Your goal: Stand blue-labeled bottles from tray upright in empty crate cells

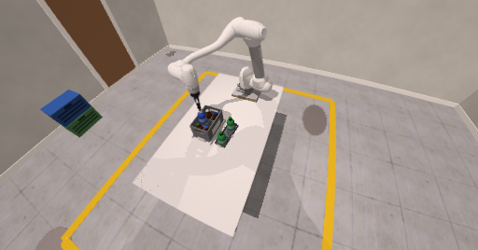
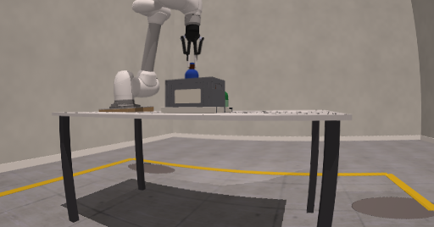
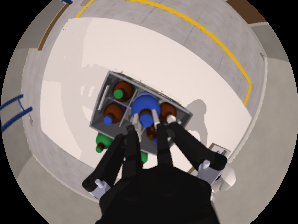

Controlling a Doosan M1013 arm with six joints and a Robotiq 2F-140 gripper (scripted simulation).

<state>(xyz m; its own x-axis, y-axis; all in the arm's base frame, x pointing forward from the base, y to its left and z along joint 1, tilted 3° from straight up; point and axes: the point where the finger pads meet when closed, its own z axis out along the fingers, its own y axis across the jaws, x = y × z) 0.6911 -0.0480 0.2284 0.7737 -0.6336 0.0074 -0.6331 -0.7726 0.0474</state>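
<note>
The grey crate (image 1: 206, 122) stands on the white table, with the tray (image 1: 227, 132) right beside it. My gripper (image 2: 191, 58) points straight down over the crate and is open at the top of a blue-labeled bottle (image 2: 191, 73). The bottle is upright, its lower part inside a crate cell and its top above the rim. In the wrist view the blue bottle (image 3: 144, 106) shows between my fingertips, with brown bottles (image 3: 115, 113) in neighbouring cells. Two green-labeled bottles (image 1: 231, 122) (image 1: 221, 137) stand upright on the tray.
The arm's base (image 1: 252, 85) sits at the far end of the table. A yellow line (image 1: 331, 168) runs around the table on the floor. Blue and green boxes (image 1: 71, 112) stand by the left wall.
</note>
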